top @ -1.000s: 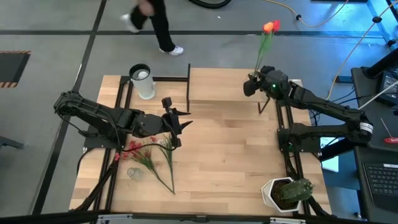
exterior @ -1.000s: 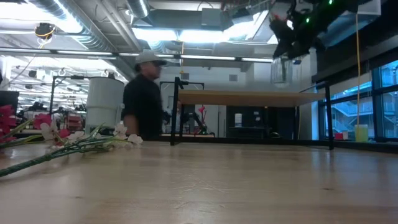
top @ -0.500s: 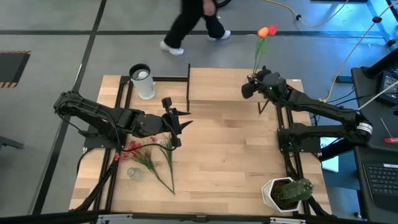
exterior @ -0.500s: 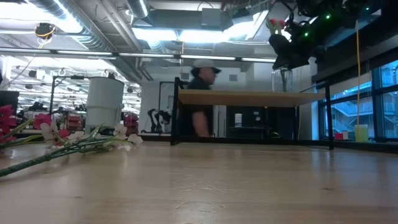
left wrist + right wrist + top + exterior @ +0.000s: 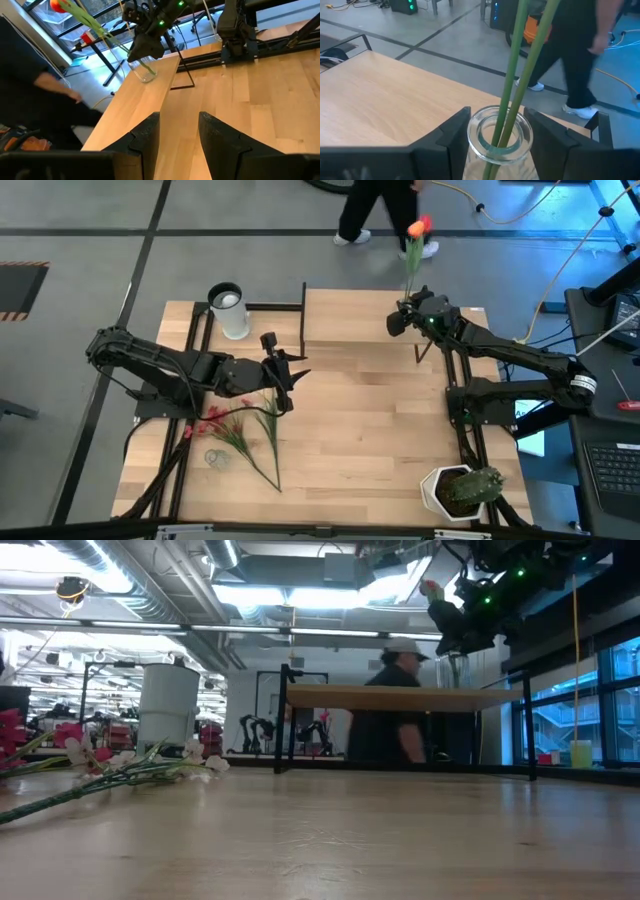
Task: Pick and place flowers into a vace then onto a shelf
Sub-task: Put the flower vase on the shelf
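Right hand: its two dark fingers sit on either side of the clear glass vase, clasped around it, at the far right part of the shelf.
Vase: upright between the fingers, on or just above the shelf board; contact cannot be told.
Tulips: two green stems stand in the vase, orange and red heads high above the right hand.
Left hand: fingers parted, holding nothing, above the tabletop.
Loose flowers: red and white sprigs lying on the tabletop just beside the left hand, on its near side.
Person: passing beyond the shelf.
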Controlling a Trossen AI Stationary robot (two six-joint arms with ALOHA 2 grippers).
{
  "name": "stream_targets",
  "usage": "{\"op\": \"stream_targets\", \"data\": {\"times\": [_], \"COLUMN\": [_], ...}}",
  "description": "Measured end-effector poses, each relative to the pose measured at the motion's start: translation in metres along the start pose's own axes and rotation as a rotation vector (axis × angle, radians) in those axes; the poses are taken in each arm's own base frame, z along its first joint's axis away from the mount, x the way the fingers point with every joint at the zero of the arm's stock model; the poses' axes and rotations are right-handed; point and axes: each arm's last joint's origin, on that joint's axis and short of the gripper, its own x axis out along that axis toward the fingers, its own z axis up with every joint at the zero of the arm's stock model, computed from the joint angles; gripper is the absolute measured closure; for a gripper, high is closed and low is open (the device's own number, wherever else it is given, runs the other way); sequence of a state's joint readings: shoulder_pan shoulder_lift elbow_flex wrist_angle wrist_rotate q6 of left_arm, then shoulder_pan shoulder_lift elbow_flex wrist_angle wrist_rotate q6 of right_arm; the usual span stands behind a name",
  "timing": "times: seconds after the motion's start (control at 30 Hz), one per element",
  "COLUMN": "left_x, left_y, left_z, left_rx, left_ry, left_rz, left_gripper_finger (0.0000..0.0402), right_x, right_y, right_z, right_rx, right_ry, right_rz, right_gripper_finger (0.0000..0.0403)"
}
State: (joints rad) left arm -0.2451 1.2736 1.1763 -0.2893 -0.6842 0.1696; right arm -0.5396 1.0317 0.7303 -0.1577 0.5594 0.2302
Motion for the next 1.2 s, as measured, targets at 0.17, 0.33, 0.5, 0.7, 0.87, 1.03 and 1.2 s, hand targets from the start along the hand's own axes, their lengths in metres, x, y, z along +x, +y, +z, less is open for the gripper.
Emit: {"op": "stream_targets", "data": {"times": [0.17, 0.33, 0.5, 0.7, 0.87, 1.03, 1.2], "left_x": [-0.0001, -0.0001, -0.0001, -0.0001, -0.0001, -0.0001, -0.0001], "left_y": [-0.0001, -0.0001, -0.0001, -0.0001, -0.0001, -0.0001, -0.0002], "left_z": [0.0, 0.0, 0.0, 0.0, 0.0, 0.0, 0.0], "left_rx": [0.0, -0.002, -0.003, -0.003, -0.003, -0.003, -0.002], "left_ry": [0.0, 0.0, 0.0, 0.0, 0.0, 0.0, 0.0], "left_rz": [-0.001, -0.001, -0.002, -0.002, -0.001, -0.002, -0.002], "left_gripper_finger": [0.0272, 0.0272, 0.0272, 0.0272, 0.0272, 0.0272, 0.0272], "right_x": [0.0, -0.0004, -0.0006, -0.0006, -0.0005, -0.0006, -0.0005], "right_y": [0.0, -0.0002, 0.0, 0.0002, 0.0001, 0.0002, 0.0002], "right_z": [0.0001, 0.0001, 0.0001, -0.0001, -0.0003, -0.0004, -0.0007], "right_rx": [-0.003, -0.004, -0.028, -0.03, -0.026, -0.025, -0.025], "right_ry": [-0.001, -0.001, 0.001, 0.003, 0.004, 0.005, 0.007], "right_rz": [0.0, 0.001, 0.012, 0.019, 0.018, 0.019, 0.019], "right_gripper_finger": [0.0219, 0.0217, 0.0216, 0.0216, 0.0216, 0.0216, 0.0216]}}
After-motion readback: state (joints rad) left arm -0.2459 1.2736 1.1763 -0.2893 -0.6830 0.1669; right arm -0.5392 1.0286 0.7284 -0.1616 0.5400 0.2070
